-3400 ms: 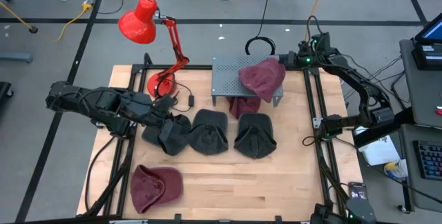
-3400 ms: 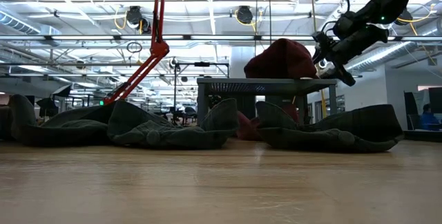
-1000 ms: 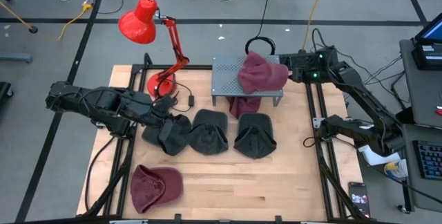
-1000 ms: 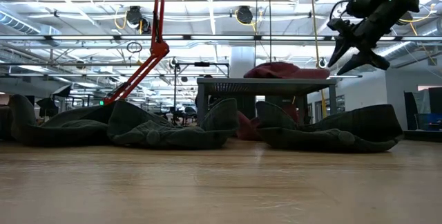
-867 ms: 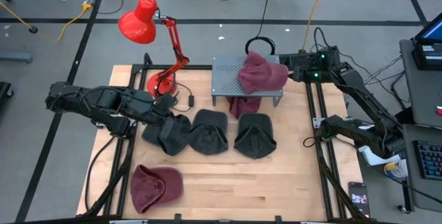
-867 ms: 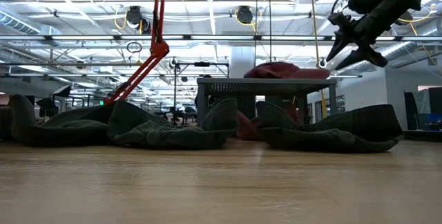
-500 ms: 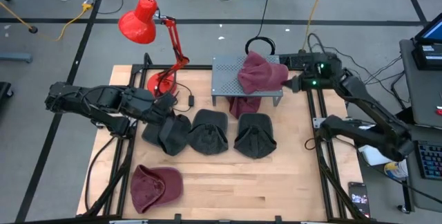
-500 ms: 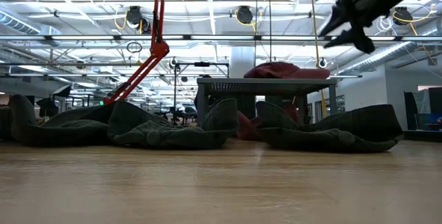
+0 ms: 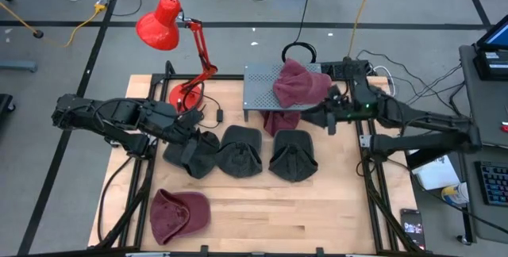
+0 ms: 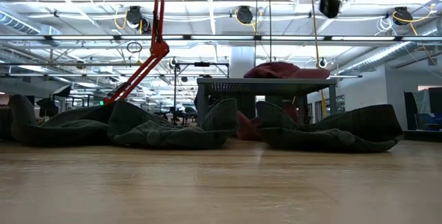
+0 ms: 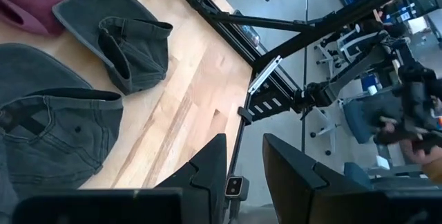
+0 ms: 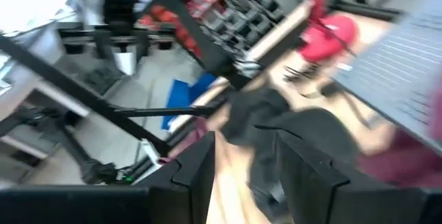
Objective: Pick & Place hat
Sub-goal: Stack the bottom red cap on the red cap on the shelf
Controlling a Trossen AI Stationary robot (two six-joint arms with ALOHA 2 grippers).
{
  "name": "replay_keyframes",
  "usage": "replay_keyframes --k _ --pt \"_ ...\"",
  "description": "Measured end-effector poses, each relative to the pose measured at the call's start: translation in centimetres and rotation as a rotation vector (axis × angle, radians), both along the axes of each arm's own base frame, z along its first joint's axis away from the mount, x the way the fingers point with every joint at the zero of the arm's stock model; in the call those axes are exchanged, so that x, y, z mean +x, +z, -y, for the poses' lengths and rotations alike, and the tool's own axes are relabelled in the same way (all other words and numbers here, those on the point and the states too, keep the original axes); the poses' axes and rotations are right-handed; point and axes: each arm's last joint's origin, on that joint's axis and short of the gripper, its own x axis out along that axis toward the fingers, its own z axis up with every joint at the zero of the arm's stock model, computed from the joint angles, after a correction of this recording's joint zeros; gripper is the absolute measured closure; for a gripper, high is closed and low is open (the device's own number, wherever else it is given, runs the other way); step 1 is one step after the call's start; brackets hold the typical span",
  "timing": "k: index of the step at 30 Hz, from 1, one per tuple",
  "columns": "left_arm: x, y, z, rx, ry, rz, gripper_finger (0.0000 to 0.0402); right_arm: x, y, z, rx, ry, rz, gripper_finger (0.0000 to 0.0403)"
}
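— Where is the maroon hat (image 9: pixel 300 86) found?
— It is draped, soft and rumpled, over the perforated grey metal stand (image 9: pixel 262 84) on the wooden tabletop (image 9: pixel 262 209).
— And the claws?
— The right claw (image 9: pixel 315 115) is held spread and empty beside the stand; the left claw (image 9: pixel 190 132) is seen parted over limp dark denim hats (image 9: pixel 238 150).

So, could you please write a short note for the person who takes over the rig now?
Right gripper: open, empty, raised beside the grey rack.
Left gripper: open, empty, waits at the left dark hat.
Done: one maroon hat lies on the rack.
Left: a second maroon hat at the table's front left, a third under the rack, and two more dark hats.
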Motion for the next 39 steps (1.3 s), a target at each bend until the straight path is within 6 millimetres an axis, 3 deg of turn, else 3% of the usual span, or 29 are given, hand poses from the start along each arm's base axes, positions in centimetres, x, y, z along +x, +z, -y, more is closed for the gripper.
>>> replay_keyframes --k 6,11,17,28,33,39 --pt "-0.1 0.0 0.2 0.003 -0.037 0.0 0.0304 3.3 -0.4 -2.6 -0.057 0.074 0.058 0.0264" --pt "-0.4 -0.6 1.1 0.042 -0.065 -0.054 0.0305 4.8 -0.7 -4.2 -0.079 0.12 0.095 0.0264" --pt "0.4 -2.4 3.0 0.102 -0.075 -0.221 0.0305 4.7 -0.3 -4.9 -0.134 0.152 0.142 0.0264" --pt "1.7 -1.4 6.1 0.302 -0.182 -0.597 0.0305 4.3 1.2 -5.0 -0.19 0.176 0.272 0.0264" --pt "1.4 -2.9 7.6 0.324 -0.313 -0.67 0.0305 4.1 1.8 -5.3 -0.198 0.293 0.339 0.0264" --pt "1.1 -5.6 7.9 0.342 -0.348 -0.765 0.0287 4.3 1.6 -5.3 -0.228 0.298 0.331 0.0264"
